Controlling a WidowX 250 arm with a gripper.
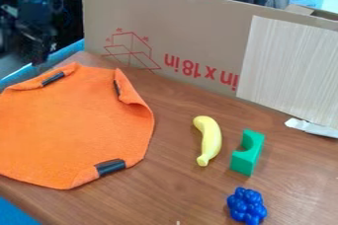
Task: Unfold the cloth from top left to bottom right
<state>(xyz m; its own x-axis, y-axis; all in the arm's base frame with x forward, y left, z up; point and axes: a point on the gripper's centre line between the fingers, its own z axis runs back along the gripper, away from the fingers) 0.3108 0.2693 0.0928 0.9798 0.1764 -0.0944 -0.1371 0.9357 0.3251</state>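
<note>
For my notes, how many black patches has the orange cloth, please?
3 on the cloth: one black patch near its top left, another near top right, a third near bottom right. Folds may hide more.

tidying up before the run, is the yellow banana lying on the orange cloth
No, the banana lies on the bare wood tabletop, to the right of the orange cloth.
</note>
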